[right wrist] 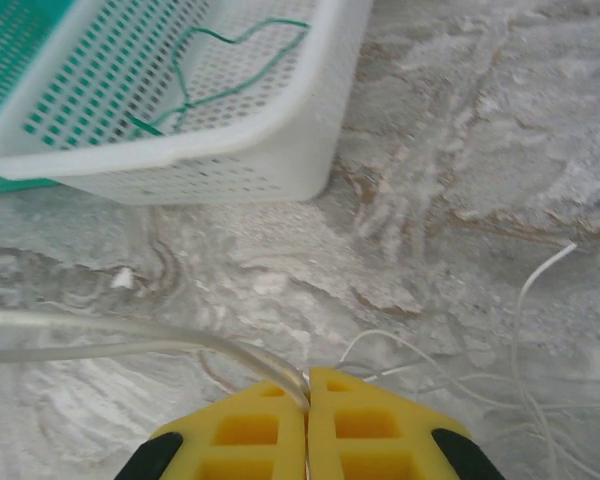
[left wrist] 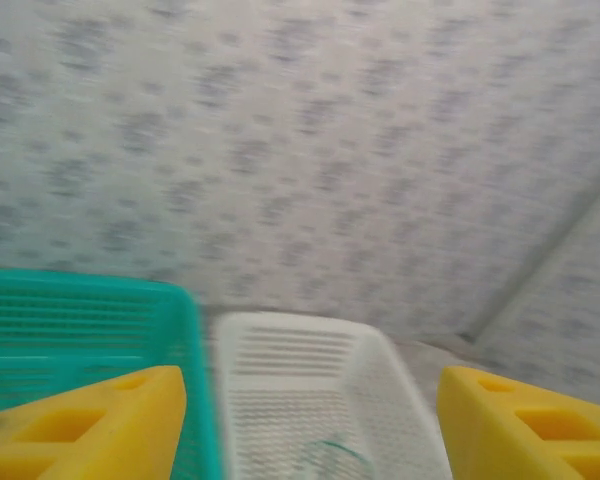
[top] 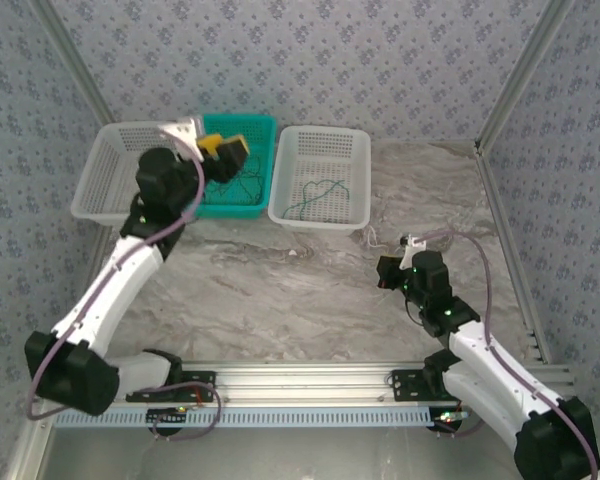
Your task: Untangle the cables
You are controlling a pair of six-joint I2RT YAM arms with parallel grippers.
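Note:
My left gripper (top: pixel 225 148) hovers above the teal basket (top: pixel 265 128), where dark cables (top: pixel 242 186) lie bunched. In the left wrist view its yellow fingers (left wrist: pixel 90 420) stand wide apart, so the left gripper (left wrist: pixel 310 440) is open and holds nothing. A green cable (top: pixel 320 190) lies curled in the right-hand white basket (top: pixel 352 140); it is the same green cable (right wrist: pixel 230 60) in the right wrist view. My right gripper (right wrist: pixel 307 385) is shut on a pale cable (right wrist: pixel 130 335) low over the marble table (top: pixel 280 290). More pale cable strands (right wrist: pixel 530 300) trail on the table beside it.
An empty white basket (top: pixel 115 170) stands at the far left, touching the teal one. The three baskets line the back of the table. Patterned walls close in the back and both sides, and an aluminium rail (top: pixel 300 380) runs along the near edge.

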